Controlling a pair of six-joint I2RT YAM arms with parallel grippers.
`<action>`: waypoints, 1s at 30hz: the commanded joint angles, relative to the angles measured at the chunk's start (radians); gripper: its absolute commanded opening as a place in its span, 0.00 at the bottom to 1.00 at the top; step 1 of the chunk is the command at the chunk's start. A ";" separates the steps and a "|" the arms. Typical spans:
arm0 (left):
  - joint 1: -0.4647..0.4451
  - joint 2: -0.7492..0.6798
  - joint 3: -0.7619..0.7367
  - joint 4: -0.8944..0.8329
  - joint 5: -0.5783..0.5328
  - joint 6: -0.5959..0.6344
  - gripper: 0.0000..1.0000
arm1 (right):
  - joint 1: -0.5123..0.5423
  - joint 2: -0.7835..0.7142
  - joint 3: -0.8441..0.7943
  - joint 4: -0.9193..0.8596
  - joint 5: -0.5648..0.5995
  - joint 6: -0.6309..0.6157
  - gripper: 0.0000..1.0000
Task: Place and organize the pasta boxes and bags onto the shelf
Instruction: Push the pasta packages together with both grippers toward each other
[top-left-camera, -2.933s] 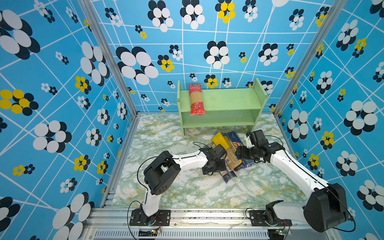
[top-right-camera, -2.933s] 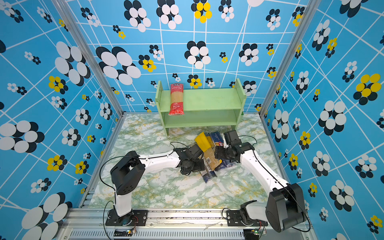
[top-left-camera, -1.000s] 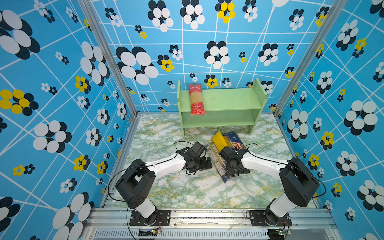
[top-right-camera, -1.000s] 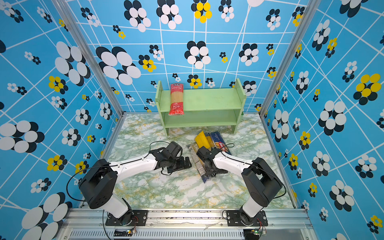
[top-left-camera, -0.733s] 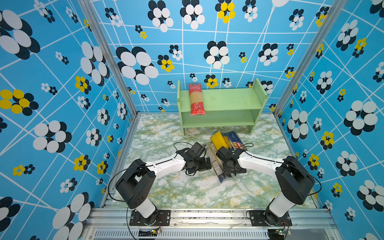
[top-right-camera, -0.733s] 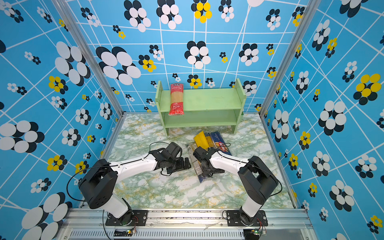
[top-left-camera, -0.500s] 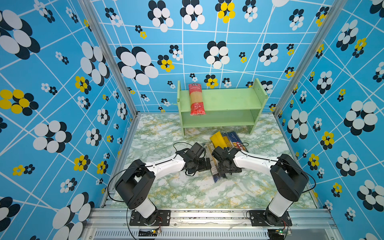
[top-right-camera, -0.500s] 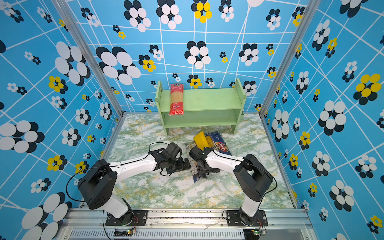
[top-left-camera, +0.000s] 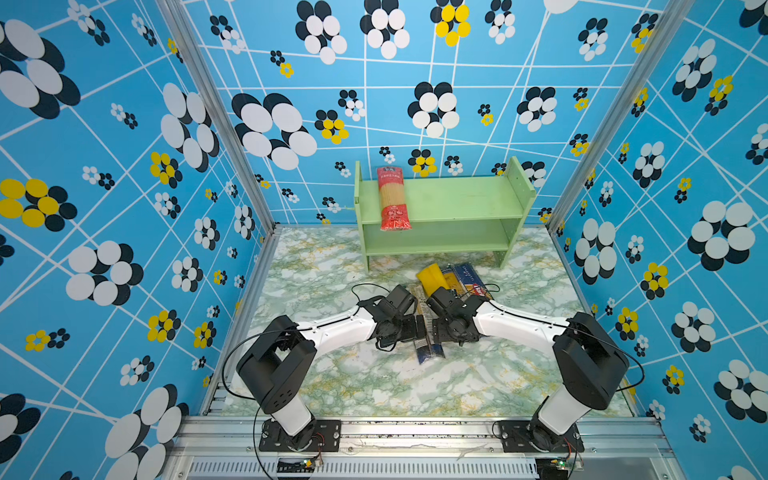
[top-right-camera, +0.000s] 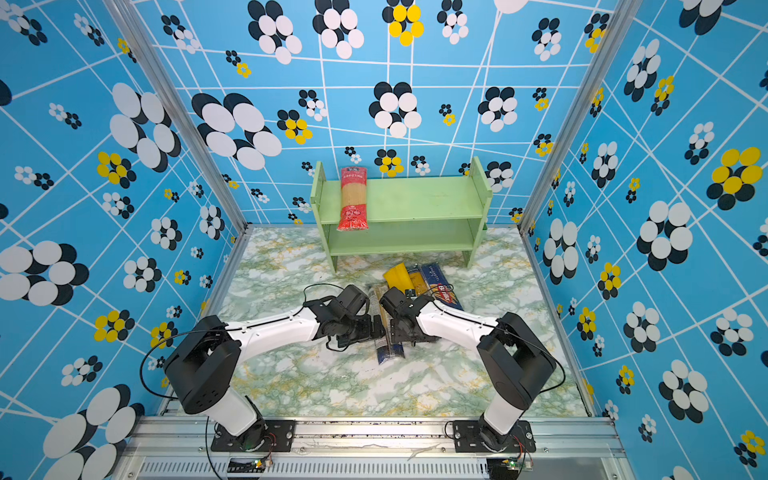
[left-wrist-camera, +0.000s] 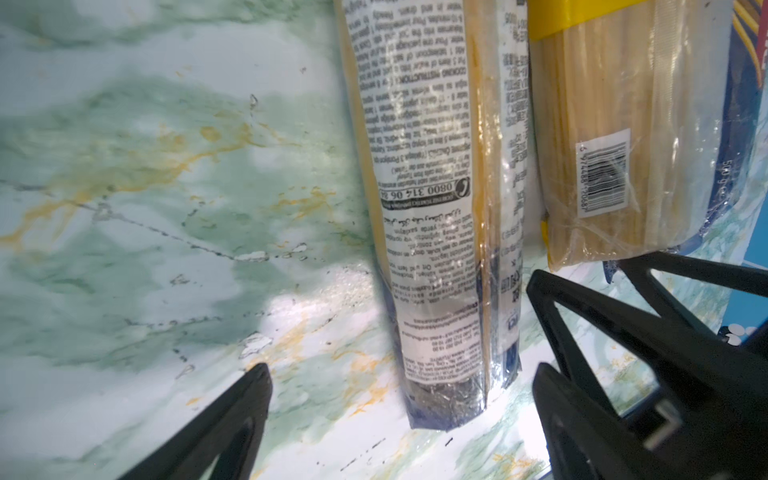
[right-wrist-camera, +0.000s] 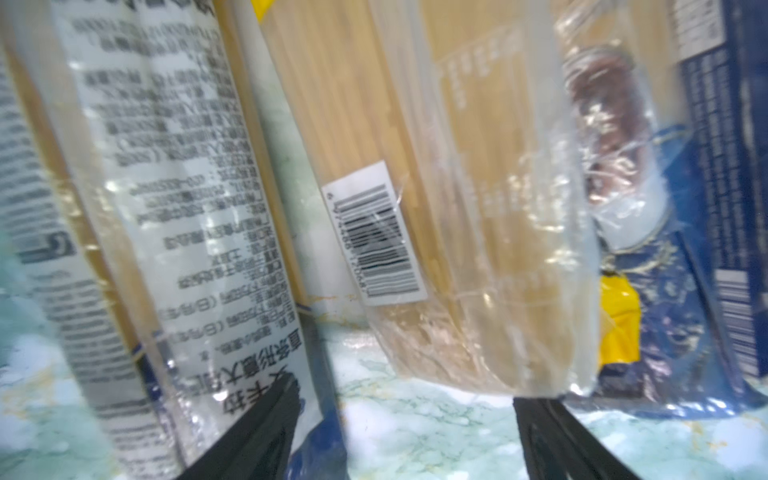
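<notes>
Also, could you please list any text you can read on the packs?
"0800 314 06 8", cut off, on the white-label bag.
"500 g" on the blue bag.
"Barilla", partly covered, on the dark blue box.
The label of the red-ended bag, the fine print and the barcode digits: too small or blurred.

Light green shelf (top-left-camera: 457, 199), red-ended bag (top-left-camera: 391, 199), green-marbled table (top-left-camera: 374, 382).

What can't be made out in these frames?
- Both top views: left gripper and right gripper cover the spaghetti pack pile; count unclear.
- Right wrist view: blur makes clear white-label bag's print unreadable; dark blue cardboard box cut by edge.
- Both top views: light green wooden shelf's top board hides its lower tier's back.
</notes>
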 joint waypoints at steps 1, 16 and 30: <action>-0.020 0.042 0.051 -0.032 -0.033 -0.029 0.99 | -0.019 -0.070 -0.025 -0.009 -0.005 -0.031 0.83; -0.126 0.185 0.224 -0.190 -0.139 -0.104 0.99 | -0.113 -0.216 -0.057 -0.073 0.023 -0.086 0.84; -0.187 0.309 0.376 -0.403 -0.325 -0.041 0.99 | -0.175 -0.292 -0.118 -0.058 0.018 -0.109 0.85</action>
